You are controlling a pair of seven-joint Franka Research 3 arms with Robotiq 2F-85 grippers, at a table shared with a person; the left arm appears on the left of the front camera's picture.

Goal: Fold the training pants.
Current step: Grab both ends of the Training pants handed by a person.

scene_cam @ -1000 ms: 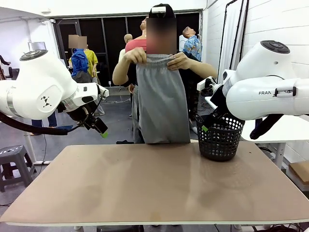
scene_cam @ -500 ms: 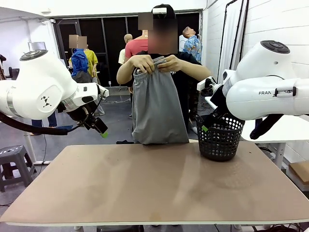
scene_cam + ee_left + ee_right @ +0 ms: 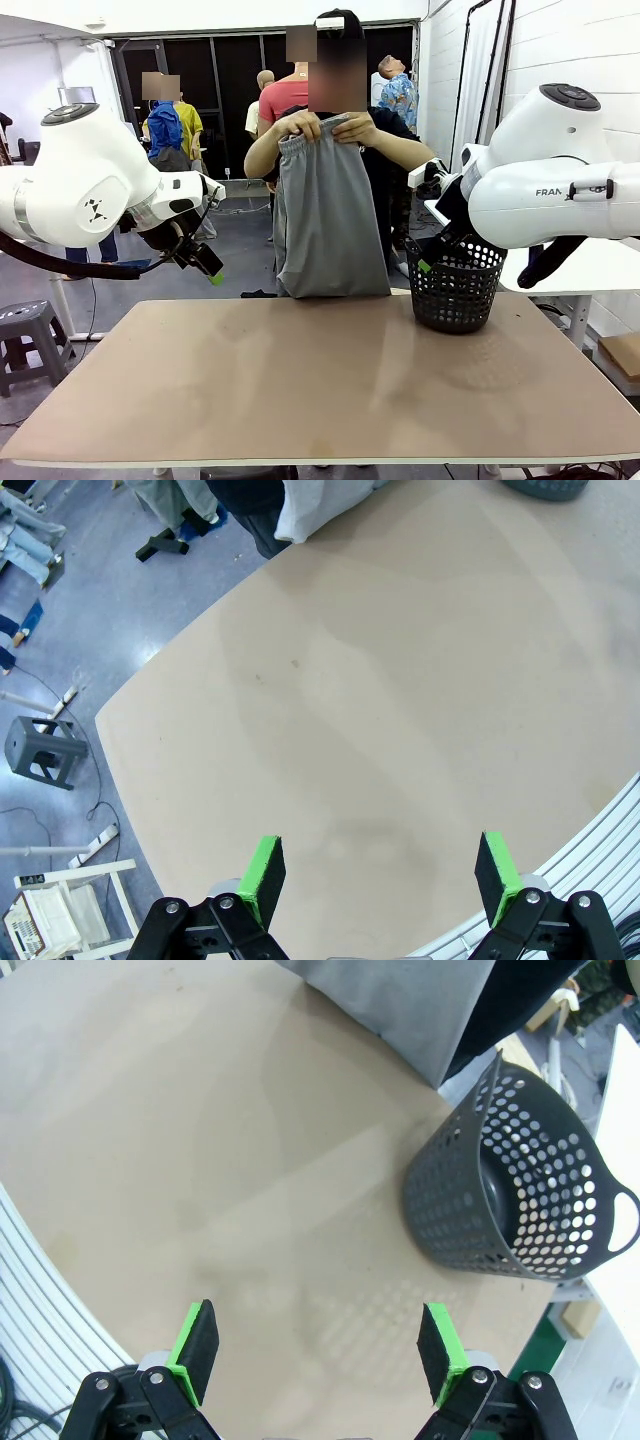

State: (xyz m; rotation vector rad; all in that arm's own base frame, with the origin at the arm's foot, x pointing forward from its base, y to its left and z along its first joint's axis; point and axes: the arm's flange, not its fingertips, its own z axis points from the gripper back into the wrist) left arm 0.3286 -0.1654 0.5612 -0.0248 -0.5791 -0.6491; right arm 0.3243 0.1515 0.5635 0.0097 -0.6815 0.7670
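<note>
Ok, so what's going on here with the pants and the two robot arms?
A person at the far side of the table holds the grey training pants up by the waistband with both hands, the legs hanging toward the table's far edge. Neither arm touches them: the left tool and the right tool hang open above the tabletop. A black mesh basket stands on the table's right side. Folding has not begun.

Across our table [image 3: 320,380]
We see the training pants [image 3: 330,220] hanging at its far edge, the basket [image 3: 455,285] standing on it just right of them.
</note>
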